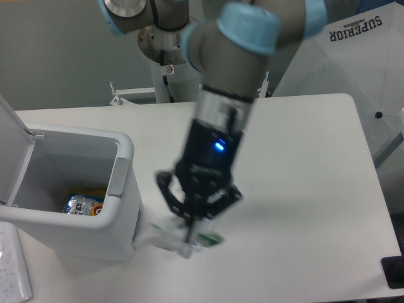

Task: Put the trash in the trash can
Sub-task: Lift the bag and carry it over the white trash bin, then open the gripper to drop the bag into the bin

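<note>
Here, clear wrapper (165, 237) pinched between the fingers (191, 228), beside the trash can (120, 189).

Arm w/ light-blue joint caps reaches down over the table; wrist tilted, blue light lit on it. We see the gripper (192, 235) pointing slantwise, fingers closed on a clear crumpled wrapper (165, 236). Motion blur hides finer detail.
</note>
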### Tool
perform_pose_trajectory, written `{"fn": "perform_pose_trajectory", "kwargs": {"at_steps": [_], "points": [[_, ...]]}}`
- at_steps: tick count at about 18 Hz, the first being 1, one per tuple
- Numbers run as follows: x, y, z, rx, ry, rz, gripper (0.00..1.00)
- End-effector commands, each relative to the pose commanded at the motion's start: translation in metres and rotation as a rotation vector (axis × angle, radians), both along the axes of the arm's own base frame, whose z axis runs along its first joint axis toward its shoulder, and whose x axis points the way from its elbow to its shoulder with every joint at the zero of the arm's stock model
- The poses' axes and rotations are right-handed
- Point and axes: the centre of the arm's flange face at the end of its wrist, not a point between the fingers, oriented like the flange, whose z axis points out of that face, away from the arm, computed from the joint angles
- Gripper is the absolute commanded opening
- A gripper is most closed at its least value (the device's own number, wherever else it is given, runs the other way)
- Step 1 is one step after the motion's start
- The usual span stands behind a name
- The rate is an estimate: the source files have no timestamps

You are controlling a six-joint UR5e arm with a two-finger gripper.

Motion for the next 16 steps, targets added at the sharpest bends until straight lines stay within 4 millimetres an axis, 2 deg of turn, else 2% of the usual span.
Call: {"fn": "perform_pose_trajectory", "kwargs": {"at_steps": [4, 5, 9, 11, 12, 14, 16], "points": [[0.057, -0.014, -0.024, -0.039, 0.154, -0.206, 0.0], [0.069, -0.017, -0.02, -0.033, 0.17, -0.23, 0.0], [0.113, -0.015, -0.037, -0.055, 0.17, -0.309, 0.0], [0.133, -0.011, -0.035, -0.05, 0.176, -0.342, 0.0], [0.14, -0.009, -0.036, -0.051, 0.173, -0.354, 0.08], [0.149, -0.008, -0.046, -0.062, 0.163, -0.37, 0.35], [0.15, -0.007, -0.05, -0.065, 0.153, -0.371, 0.8]]}}
